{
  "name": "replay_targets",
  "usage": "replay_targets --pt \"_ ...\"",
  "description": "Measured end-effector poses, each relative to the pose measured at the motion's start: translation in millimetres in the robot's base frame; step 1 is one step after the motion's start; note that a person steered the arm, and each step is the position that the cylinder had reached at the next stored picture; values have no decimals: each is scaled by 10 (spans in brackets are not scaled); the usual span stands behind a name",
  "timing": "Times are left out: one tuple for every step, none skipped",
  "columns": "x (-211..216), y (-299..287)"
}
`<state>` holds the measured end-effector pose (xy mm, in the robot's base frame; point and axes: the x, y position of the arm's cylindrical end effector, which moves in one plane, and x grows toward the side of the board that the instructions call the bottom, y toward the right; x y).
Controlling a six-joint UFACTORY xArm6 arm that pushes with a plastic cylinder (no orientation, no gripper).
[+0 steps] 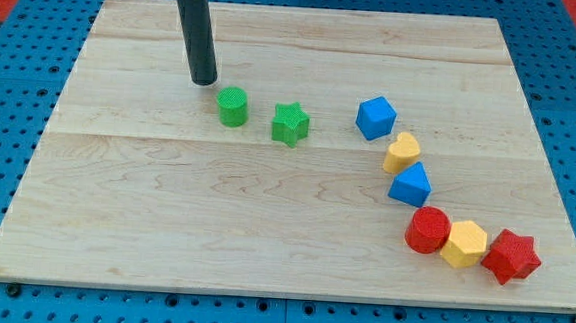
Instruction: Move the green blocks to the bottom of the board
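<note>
A green cylinder [232, 107] and a green star [290, 124] lie side by side in the upper middle of the wooden board [165, 214]. My tip [204, 80] rests on the board just up and to the left of the green cylinder, a small gap apart from it. The green star lies to the cylinder's right, farther from the tip.
To the right, a curved row runs down toward the bottom right: blue cube [376, 118], yellow heart [403, 152], blue triangular block [411, 185], red cylinder [428, 230], yellow hexagon [464, 243], red star [510, 256]. Blue pegboard surrounds the board.
</note>
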<state>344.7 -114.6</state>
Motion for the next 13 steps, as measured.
replay_targets --pt "46 0" --pt "100 15" --pt "100 394" --pt "94 940" --pt "85 1468" --pt "86 1580" --pt "-31 1131" --pt "-81 496" --pt "-89 -4" --pt "-89 -285" --pt "116 -285" --pt "133 -224" --pt "372 131"
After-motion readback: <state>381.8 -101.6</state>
